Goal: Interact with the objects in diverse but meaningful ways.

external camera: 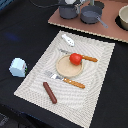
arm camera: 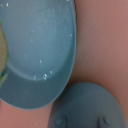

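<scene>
Jaws not visible in the wrist view, so can't tell open or closed, or holding anything. Wrist camera sits close above a grey saucepan [arm camera: 40, 50] on the brown board [arm camera: 102, 45]. Tomato [external camera: 75, 58] on the plate [external camera: 64, 67], sausage [external camera: 50, 92] and cup [external camera: 18, 67] lie well apart from the arm.

A tabletop play-kitchen setup: placemat [external camera: 95, 85], toy tomato [external camera: 75, 58], plate [external camera: 64, 67], saucepan [external camera: 91, 15].

A blue-grey pan interior [arm camera: 40, 50] fills the view just below the wrist. Beside it sits a round grey lid-like piece [arm camera: 85, 107] on a reddish-brown surface [arm camera: 102, 40].
</scene>
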